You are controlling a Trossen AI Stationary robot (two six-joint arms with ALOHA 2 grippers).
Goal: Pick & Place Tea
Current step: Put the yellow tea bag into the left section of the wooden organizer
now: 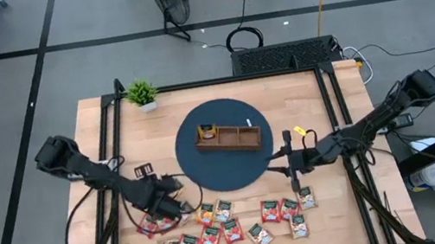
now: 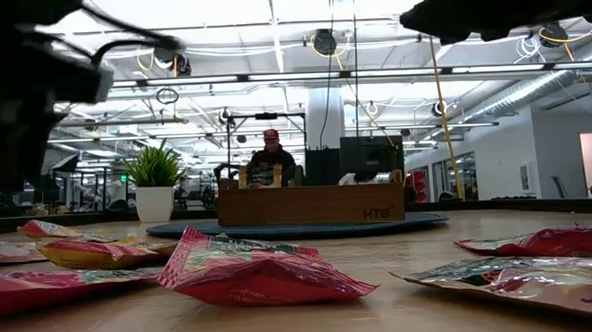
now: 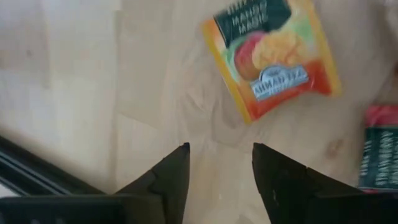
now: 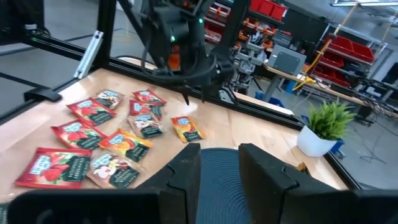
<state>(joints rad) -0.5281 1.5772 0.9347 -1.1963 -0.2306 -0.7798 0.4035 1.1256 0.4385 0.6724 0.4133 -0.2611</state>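
At the front of the light wooden table (image 1: pixel 349 206), the small flat tea sachets (image 1: pixel 232 227), red, orange and green-and-white, lie scattered in a loose band. The left gripper (image 1: pixel 185 205) hangs low over the left end of that band, just beside an orange sachet (image 3: pixel 272 53) printed with fruit. In the left wrist view its two dark fingers (image 3: pixel 169 178) stand spread with bare wood between them, pinching nothing; the orange sachet lies flat just ahead of the tips, apart from them, and a red sachet (image 3: pixel 379 148) is cut off at the picture's edge. From above, the arm covers part of the red sachets beneath it, so their count there is hard to make out.

The right gripper (image 1: pixel 295 187) waits over the table beside the round dark blue mat (image 1: pixel 194 165), above the right end of the sachets. Its fingers (image 4: pixel 180 171) stand parted with nothing between them, the mat's rim showing through the gap.

On the mat sits the brown three-compartment wooden tray (image 1: pixel 229 137); something small and dark with yellow lies in its left compartment, and a small white thing near the right one, both too small to identify. A small green potted plant (image 1: pixel 141 95) stands near the table's far left corner. In the low view, near sachets fill the foreground and a person (image 2: pixel 271 159) shows partly behind the tray.
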